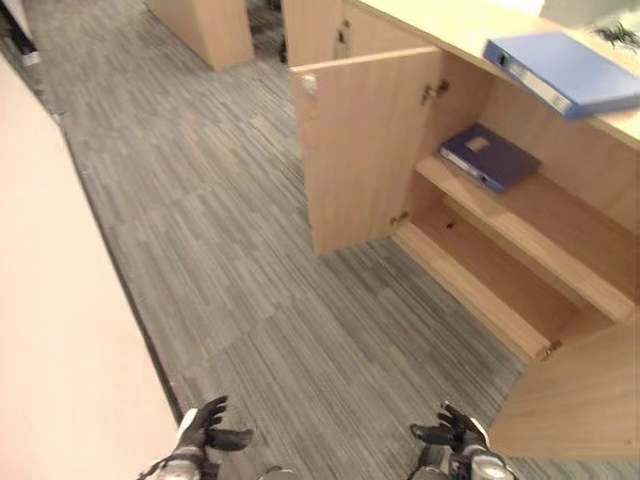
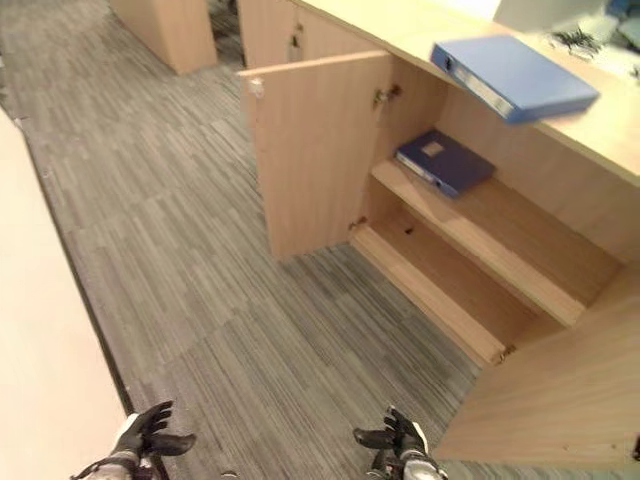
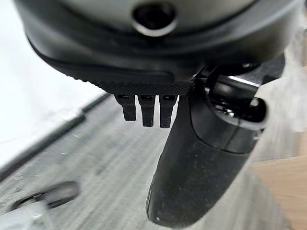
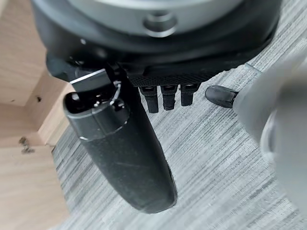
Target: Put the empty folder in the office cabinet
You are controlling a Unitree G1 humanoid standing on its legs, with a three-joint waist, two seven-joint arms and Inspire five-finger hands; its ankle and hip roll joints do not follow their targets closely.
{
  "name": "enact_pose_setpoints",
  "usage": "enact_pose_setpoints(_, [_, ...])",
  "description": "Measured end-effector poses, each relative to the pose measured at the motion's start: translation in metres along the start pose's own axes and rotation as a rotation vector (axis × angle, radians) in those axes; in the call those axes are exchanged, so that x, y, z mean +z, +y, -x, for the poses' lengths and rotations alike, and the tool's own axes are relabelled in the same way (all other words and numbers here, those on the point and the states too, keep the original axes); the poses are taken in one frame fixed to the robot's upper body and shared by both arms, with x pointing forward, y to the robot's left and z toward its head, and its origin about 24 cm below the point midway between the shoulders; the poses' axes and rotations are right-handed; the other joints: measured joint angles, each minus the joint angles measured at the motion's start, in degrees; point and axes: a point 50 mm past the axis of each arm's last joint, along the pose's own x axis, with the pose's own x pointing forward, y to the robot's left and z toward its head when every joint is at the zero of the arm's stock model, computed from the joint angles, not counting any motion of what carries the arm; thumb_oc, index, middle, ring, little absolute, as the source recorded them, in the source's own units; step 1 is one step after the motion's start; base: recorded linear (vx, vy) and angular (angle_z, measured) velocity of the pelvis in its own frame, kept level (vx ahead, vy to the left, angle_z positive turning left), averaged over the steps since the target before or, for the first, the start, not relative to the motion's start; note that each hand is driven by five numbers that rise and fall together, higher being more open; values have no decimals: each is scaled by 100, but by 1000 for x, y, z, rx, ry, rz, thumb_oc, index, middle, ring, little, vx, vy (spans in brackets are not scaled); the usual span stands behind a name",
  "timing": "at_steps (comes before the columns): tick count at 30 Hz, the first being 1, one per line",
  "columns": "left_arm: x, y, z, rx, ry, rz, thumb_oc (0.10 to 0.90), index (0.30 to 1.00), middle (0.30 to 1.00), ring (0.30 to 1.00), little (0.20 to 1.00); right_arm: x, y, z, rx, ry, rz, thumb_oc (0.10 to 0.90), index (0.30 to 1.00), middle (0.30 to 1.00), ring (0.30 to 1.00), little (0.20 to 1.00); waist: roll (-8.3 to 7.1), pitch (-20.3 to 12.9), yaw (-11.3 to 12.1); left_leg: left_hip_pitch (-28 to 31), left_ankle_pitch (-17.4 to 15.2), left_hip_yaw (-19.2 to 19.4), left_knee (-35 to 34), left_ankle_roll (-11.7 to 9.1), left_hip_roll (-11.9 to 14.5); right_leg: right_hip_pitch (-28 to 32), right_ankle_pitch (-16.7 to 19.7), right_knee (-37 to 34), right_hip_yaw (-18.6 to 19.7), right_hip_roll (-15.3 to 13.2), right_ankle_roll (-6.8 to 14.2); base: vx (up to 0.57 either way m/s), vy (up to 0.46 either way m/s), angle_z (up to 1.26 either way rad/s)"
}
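A light blue ring-binder folder [image 1: 565,72] lies flat on top of the wooden office cabinet [image 1: 560,215]. Inside, on the upper shelf, a dark blue folder [image 1: 490,157] lies flat at the shelf's left end. Both cabinet doors stand open: the left door [image 1: 365,150] swings out over the carpet and the right door [image 1: 580,400] is close to my right side. My left hand [image 1: 205,430] and right hand [image 1: 455,432] hang low near the bottom of the eye views, far from the cabinet. Their fingers are relaxed and hold nothing, as the wrist views confirm for the left hand [image 3: 196,167] and right hand [image 4: 124,153].
Grey striped carpet [image 1: 230,260] stretches between me and the cabinet. A pale flat panel [image 1: 60,330] runs along my left side. Another wooden cabinet [image 1: 205,25] stands at the far back. A small black object [image 1: 615,35] lies on the white surface behind the cabinet, beyond the light blue folder.
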Motion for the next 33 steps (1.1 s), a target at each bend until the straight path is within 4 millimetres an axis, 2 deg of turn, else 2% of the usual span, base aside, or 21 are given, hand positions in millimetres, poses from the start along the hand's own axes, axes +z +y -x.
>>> enact_pose_setpoints(2, [2,-20,1,-43,-10,35,800,900,900,900,900,6,-21,0,-42,-20,37,800,900,900,900,900,9,-1,-133,282,110,97,-276,-11,-133,209,-198,75,58,-5,87,308,-148,-19])
enact_pose_setpoints(4, [26,-24,-6,-44,-86,66,800,900,900,900,900,10,-33,1,-77,-41,41,800,900,900,900,900,-114,7,-300,371,-40,166,-480,-190,-59,155,-326,198,42,-5,253,538,-206,12])
enact_pose_setpoints(6, [22,-24,-6,-47,-67,53,800,900,900,900,900,-6,-29,5,-63,1,37,800,900,900,900,900,-284,-90,-413,458,-247,180,-534,-120,8,103,-546,490,111,-48,296,382,-187,2])
enact_pose_setpoints(9, [9,-18,-3,-33,-30,42,800,900,900,900,900,-24,-21,11,-30,49,32,800,900,900,900,900,-164,-235,-541,478,-99,230,-355,-254,328,9,-738,713,89,303,144,285,-212,-21])
enact_pose_setpoints(11, [-3,-17,0,-22,11,59,800,900,900,900,900,-24,-21,10,-23,51,43,800,900,900,900,900,29,-305,-575,287,244,100,230,-301,432,44,-784,646,119,410,42,307,-237,-49])
enact_pose_setpoints(13, [-13,-8,2,8,46,73,800,900,900,900,900,-21,-14,10,8,41,54,800,900,900,900,900,128,-387,-553,-258,724,-624,1483,-258,615,118,-1093,720,137,579,-172,270,-246,-64])
enact_pose_setpoints(15, [-13,-7,2,14,50,82,800,900,900,900,900,-23,-17,10,5,48,59,800,900,900,900,900,153,-461,-592,-376,2012,-1144,1777,-246,637,325,-1160,554,104,868,-404,263,-174,-51])
enact_pose_setpoints(16, [-14,-5,2,27,56,89,800,900,900,900,900,-22,-14,10,18,48,69,800,900,900,900,900,-18,-450,-529,-429,2620,-1173,1955,299,590,402,-1188,490,150,844,-551,186,-2,-66])
enact_pose_setpoints(17, [-14,-3,1,21,59,74,800,900,900,900,900,-19,-11,9,34,37,73,800,900,900,900,900,-265,-443,-496,-786,2027,-822,2483,151,705,702,-1235,53,249,914,-665,309,56,-56])
enact_pose_setpoints(18, [-10,-6,0,7,45,64,800,900,900,900,900,-18,-9,8,33,39,62,800,900,900,900,900,-301,-437,-486,-873,1600,-616,2316,168,771,797,-1207,-86,262,981,-713,327,82,-39])
enact_pose_setpoints(20, [2,-14,-3,-26,1,42,800,900,900,900,900,-37,-6,14,16,93,16,800,900,900,900,900,-397,-412,-399,-1090,1090,-445,807,31,689,1152,-1246,-603,535,1218,-794,357,105,-51])
enact_pose_setpoints(22, [-9,-18,0,-43,44,22,800,900,900,900,900,-44,-1,15,34,126,35,800,900,900,900,900,-350,-361,-270,-1456,1158,-1091,-595,2,204,1500,-1347,-878,884,1339,-796,430,83,-101])
enact_pose_setpoints(23, [-4,-28,-5,-56,54,31,800,900,900,900,900,-46,-10,16,1,139,41,800,900,900,900,900,-197,-155,-83,-1949,1302,-2341,-1044,-9,-354,1720,-1514,-891,1023,1323,-622,407,58,-88])
enact_pose_setpoints(25, [-14,-31,-2,-58,92,46,800,900,900,900,900,-43,-16,15,-8,123,62,800,900,900,900,900,117,-108,53,-2478,1048,-2473,-1002,240,-648,2139,-1772,-891,1105,1269,-278,469,72,-97])
enact_pose_setpoints(26, [-18,-23,-2,-32,118,51,800,900,900,900,900,-35,-7,11,17,96,62,800,900,900,900,900,39,-7,134,-2620,1350,-2331,-233,232,-953,2367,-2095,-853,1608,1084,-62,463,137,-89])
enact_pose_setpoints(27, [-2,-13,-8,-2,71,58,800,900,900,900,900,-26,4,8,49,71,57,800,900,900,900,900,-169,222,230,-2663,1340,-2183,149,305,-1141,2195,-2350,-327,1886,1045,-54,468,209,-77])
enact_pose_setpoints(28, [12,0,-12,26,12,46,800,900,900,900,900,-12,17,3,79,30,42,800,900,900,900,900,-396,341,283,-2601,1281,-1981,479,625,-1350,2054,-2464,-11,1922,1229,-158,550,319,-44])
enact_pose_setpoints(29, [17,2,-14,29,1,46,800,900,900,900,900,-4,20,1,83,0,37,800,900,900,900,900,-390,414,283,-2677,959,-1885,1145,861,-1462,2254,-2508,1,1893,1181,-205,443,321,-56])
enact_pose_setpoints(30, [24,4,-16,35,-21,52,800,900,900,900,900,7,23,-2,93,-30,37,800,900,900,900,900,-418,454,387,-2997,305,-1815,2172,898,-1474,2324,-2641,67,2290,1040,-252,378,391,-103])
enact_pose_setpoints(31, [16,6,-14,47,12,72,800,900,900,900,900,21,29,-5,104,-65,35,800,900,900,900,900,-278,501,412,-3197,-348,-2138,3105,905,-1488,2431,-2732,151,2610,1027,-191,247,353,-102])
enact_pose_setpoints(33, [16,9,-15,59,16,82,800,900,900,900,900,25,32,-6,112,-77,30,800,900,900,900,900,-369,531,388,-3155,-510,-1984,3209,1045,-1566,2348,-2666,308,2630,916,-137,189,371,-45])
